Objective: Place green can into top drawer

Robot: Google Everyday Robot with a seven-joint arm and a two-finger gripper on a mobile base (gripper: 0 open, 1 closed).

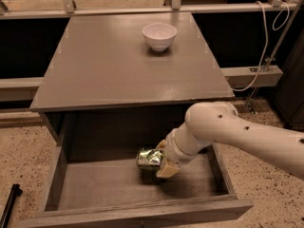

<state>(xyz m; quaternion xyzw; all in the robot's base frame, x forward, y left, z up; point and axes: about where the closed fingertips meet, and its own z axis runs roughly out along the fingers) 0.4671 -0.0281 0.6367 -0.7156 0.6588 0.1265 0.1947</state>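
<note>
Gripper (160, 158) is clasping green can (148, 158) low inside open top drawer (104, 186); lowering it a little further, then letting go, is remaining.

The green can (149, 158) is a shiny aluminium can with mottled green-and-white print. It is horizontal, clamped between the fingers of the gripper (161, 158) inside the top drawer (102, 186), right of centre. Contact with the floor is not yet made. The top drawer is pulled open: wide, shallow, grey-brown wood, low side walls, thick front panel.
</note>
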